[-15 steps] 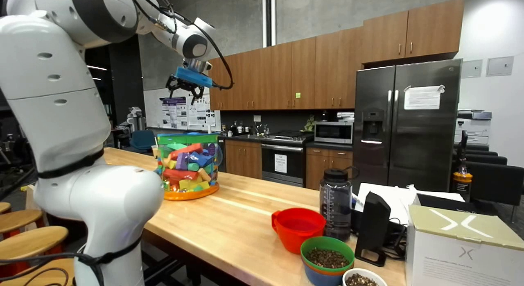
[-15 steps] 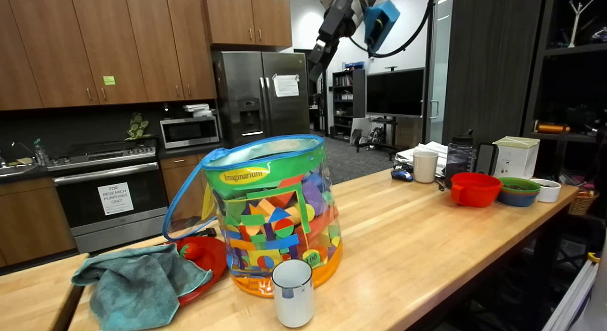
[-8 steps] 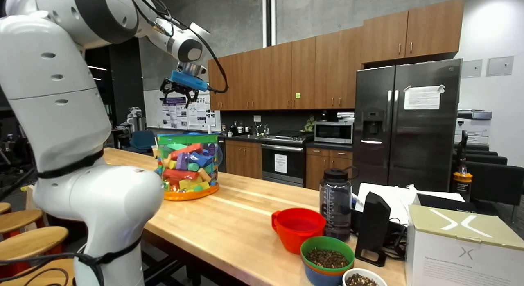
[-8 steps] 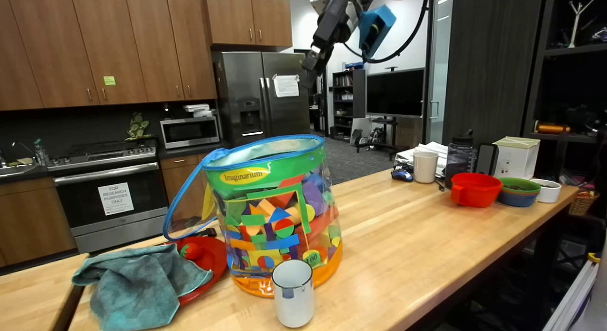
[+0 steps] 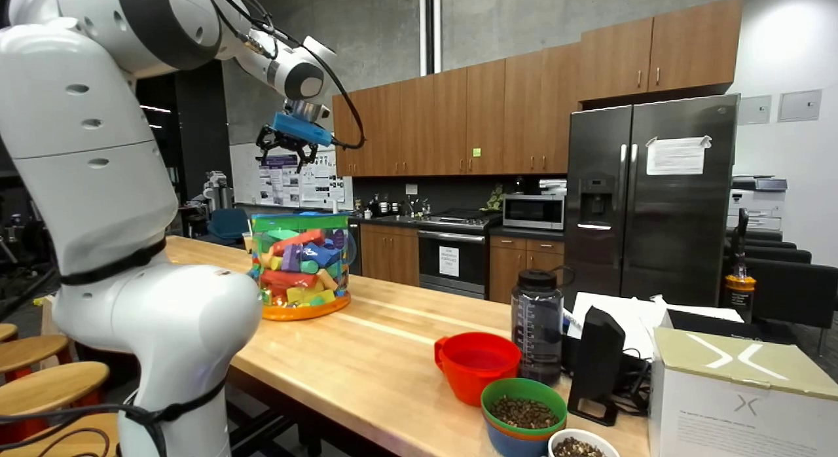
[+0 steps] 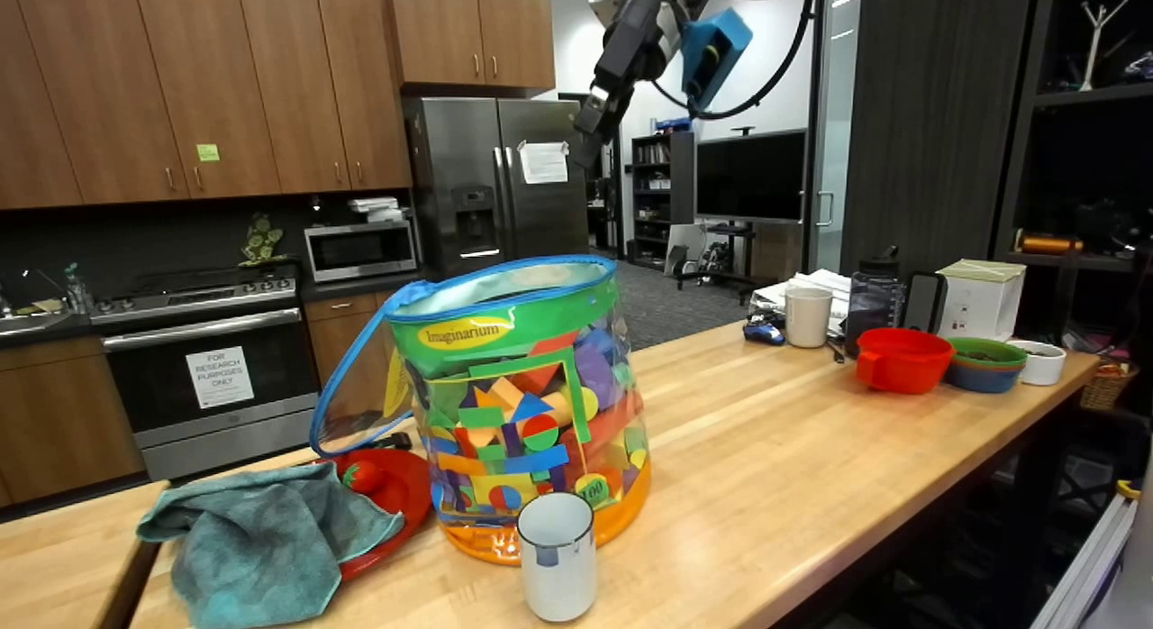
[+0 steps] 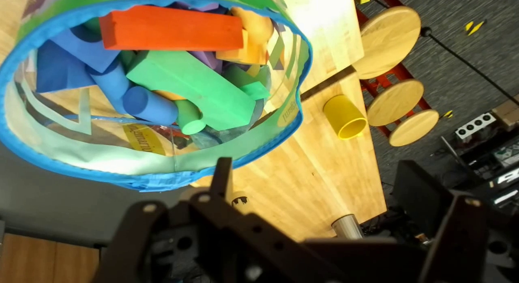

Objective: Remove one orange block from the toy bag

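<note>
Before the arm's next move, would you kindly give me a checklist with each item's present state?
1) Toy bag open: ok, its mouth is uncovered.
2) Orange block exposed: ok, nothing covers it in the wrist view.
3) Gripper open and free: ok, jaws apart, nothing held.
4) Gripper aligned with the block: not ok, the block lies outside the gap between its jaws.
5) White mug clear of the bag: cannot tell, it hides part of the bag's base in an exterior view.

You can read "Imaginarium" in the yellow oval (image 6: 465, 333) on the toy bag (image 6: 551, 317), "100" on its round badge (image 6: 593, 491), "FOR RESEARCH PURPOSES ONLY" on the paper sheet (image 6: 220, 377) on the oven door (image 6: 149, 386), and 2 "X" marks on the white box (image 5: 746, 421), 1 on its top and 1 on its side.
</note>
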### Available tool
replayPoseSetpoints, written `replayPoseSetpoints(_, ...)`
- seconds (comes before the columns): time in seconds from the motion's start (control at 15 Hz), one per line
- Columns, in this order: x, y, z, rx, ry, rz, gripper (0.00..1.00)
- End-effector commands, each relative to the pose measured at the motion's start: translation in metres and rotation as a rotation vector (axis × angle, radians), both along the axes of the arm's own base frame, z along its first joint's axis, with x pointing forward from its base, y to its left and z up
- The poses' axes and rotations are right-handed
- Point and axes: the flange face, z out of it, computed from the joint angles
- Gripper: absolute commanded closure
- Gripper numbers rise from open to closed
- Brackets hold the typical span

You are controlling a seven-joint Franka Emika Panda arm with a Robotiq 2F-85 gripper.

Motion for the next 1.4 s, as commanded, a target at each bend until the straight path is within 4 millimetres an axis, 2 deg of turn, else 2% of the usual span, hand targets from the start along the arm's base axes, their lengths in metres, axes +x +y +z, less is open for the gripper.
replayPoseSetpoints(0.0, -0.001, -0.013, 0.006, -0.040, -0.023, -0.001, 0.00)
replayPoseSetpoints(0.2, 0.007, -0.017, 0.002, -0.059, -0.051, 0.031, 0.00)
replayPoseSetpoints(0.4, 0.013, -0.007, -0.009, -0.041, -0.072, 0.105, 0.00)
replayPoseSetpoints(0.53, 0.014, 0.005, -0.018, -0.025, -0.075, 0.169, 0.00)
replayPoseSetpoints(1.0, 0.009, 0.067, -0.070, -0.015, -0.062, 0.444, 0.00)
replayPoseSetpoints(1.2, 0.010, 0.081, -0.090, -0.025, -0.057, 0.519, 0.00)
replayPoseSetpoints(1.33, 0.014, 0.083, -0.097, -0.047, -0.067, 0.551, 0.00)
